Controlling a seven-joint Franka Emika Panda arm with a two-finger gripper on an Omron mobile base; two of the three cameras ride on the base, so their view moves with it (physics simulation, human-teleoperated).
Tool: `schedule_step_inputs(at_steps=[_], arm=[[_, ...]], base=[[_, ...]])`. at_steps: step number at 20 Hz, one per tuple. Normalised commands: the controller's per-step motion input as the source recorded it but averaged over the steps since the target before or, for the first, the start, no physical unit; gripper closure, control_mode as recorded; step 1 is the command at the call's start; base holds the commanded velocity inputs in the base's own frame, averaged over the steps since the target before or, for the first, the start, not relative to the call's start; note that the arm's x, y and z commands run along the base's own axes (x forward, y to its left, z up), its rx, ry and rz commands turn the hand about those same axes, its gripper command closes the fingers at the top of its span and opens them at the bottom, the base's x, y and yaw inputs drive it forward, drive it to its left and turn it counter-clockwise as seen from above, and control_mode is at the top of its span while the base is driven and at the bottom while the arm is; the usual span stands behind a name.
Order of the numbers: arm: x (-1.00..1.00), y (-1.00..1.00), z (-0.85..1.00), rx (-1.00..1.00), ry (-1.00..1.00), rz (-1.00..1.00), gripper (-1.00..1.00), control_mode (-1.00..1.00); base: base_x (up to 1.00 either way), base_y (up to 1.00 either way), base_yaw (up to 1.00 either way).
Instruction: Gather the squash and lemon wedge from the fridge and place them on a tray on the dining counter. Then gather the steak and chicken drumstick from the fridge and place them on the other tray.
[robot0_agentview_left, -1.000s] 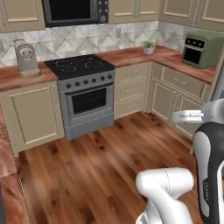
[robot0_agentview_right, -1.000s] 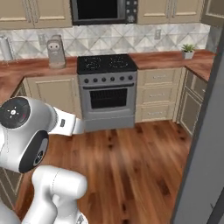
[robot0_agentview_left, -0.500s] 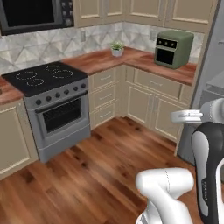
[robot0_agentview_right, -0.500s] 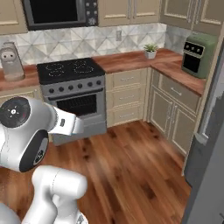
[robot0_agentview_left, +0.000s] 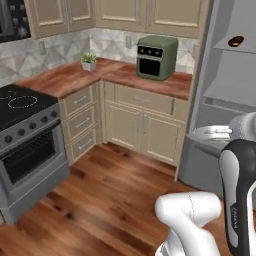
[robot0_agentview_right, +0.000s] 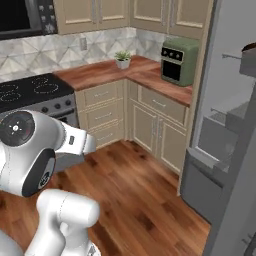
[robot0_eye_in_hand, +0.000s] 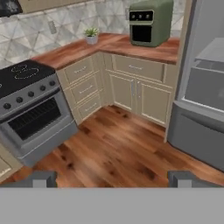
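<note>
The end effector (robot0_eye_in_hand: 112, 178) hangs spread wide and empty above the wood floor (robot0_eye_in_hand: 118, 153), its two dark tips standing well apart at the foot of the hand view, as the robot faces a kitchen corner. The open fridge (robot0_agentview_left: 225, 100) stands at the right, its grey shelves and lower drawer exposed; in the hand view its interior lies ahead and to the right of the fingers, well apart from them. A dark brown item (robot0_agentview_left: 236, 41) sits on an upper shelf, too small to identify; the lemon wedge, squash, steak and drumstick cannot be made out on the shelves. To the left of the fridge a green toaster oven (robot0_agentview_left: 156, 56) and a small potted plant (robot0_agentview_left: 89, 61) rest on the counter (robot0_agentview_left: 70, 80), with the stove (robot0_agentview_left: 25, 135) beyond. The task appears barely begun: the reach must go rightward and up into the fridge.
</note>
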Motion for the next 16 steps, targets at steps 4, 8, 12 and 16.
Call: schedule_step_inputs(at_steps=[4,8,12,16], arm=[[0.0,0.0,0.0,0.0,0.0,0.0,-1.0,1.0],[0.0,0.0,0.0,0.0,0.0,0.0,-1.0,1.0],[0.0,0.0,0.0,0.0,0.0,0.0,-1.0,1.0],[0.0,0.0,0.0,0.0,0.0,0.0,-1.0,1.0]], base=[[0.72,0.01,-0.46],[0.71,0.05,-0.47],[0.68,0.17,-0.48],[0.64,0.26,-0.5]])
